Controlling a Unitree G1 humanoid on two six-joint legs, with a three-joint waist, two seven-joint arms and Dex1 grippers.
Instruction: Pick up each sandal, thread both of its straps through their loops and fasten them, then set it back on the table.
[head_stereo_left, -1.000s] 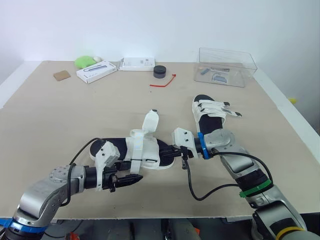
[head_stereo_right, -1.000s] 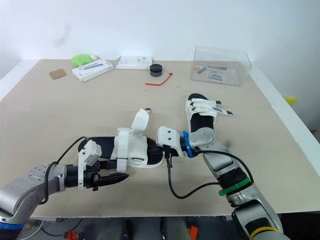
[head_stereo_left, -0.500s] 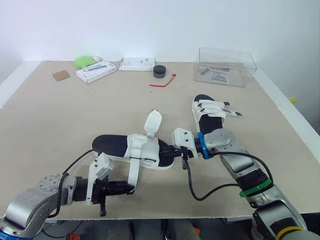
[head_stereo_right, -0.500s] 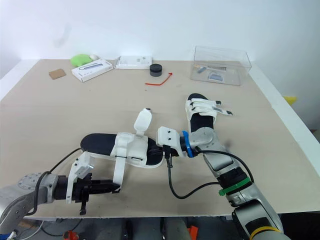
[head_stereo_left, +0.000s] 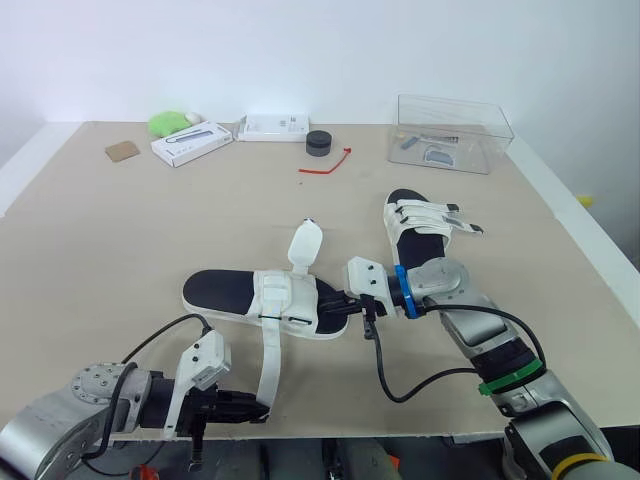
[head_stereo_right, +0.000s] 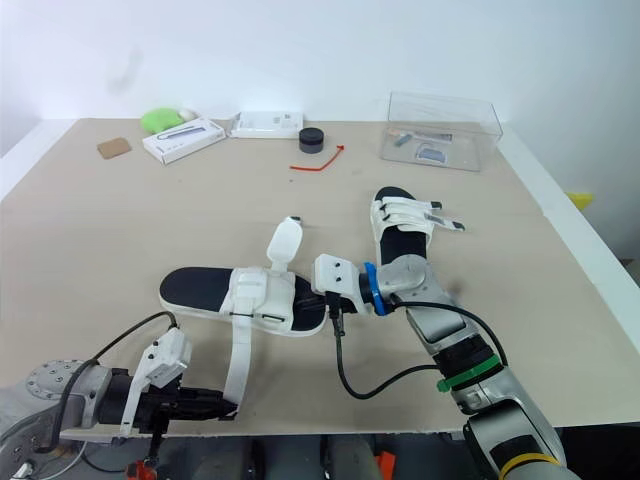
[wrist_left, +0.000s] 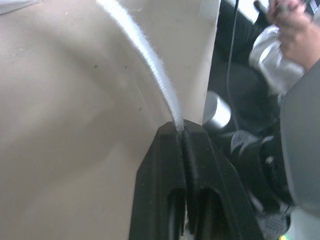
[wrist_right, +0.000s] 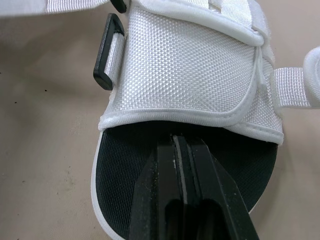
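White strap (head_stereo_left: 268, 350) runs taut from the near sandal (head_stereo_left: 235, 292) down to the near edge of the table (head_stereo_left: 100, 230); there the left gripper (head_stereo_left: 260, 409) has it nipped by the end, fingers closed tight on the webbing; a second ago that gripper sat close under the sandal, and it has since drawn back to the edge, pulling the strap out long and straight; in the left wrist view the strap goes in between the black fingers (wrist_left: 165, 165), and a person's hand (wrist_left: 300, 35) shows past the table's edge.

Just beyond, the near sandal lies on its sole across the table, black footbed up, hardly shifted from before; its other strap (head_stereo_left: 304, 245) stands upright above the white band; the right gripper (head_stereo_left: 340, 302) is at the toe end as it was, fingers pressed together on the black footbed, tips close to the white band.

Behind it the second sandal (head_stereo_left: 420, 228) lies flat with its straps across, unmoved.

Farther back sit a red tie (head_stereo_left: 328, 165), a black puck (head_stereo_left: 319, 143), a long white box (head_stereo_left: 193, 143) and a flat white box (head_stereo_left: 273, 127); I cannot read the printing on either box; a green lump (head_stereo_left: 170, 123), a brown card (head_stereo_left: 123, 150) and a clear plastic box (head_stereo_left: 453, 132) are at the far side, all where they were.
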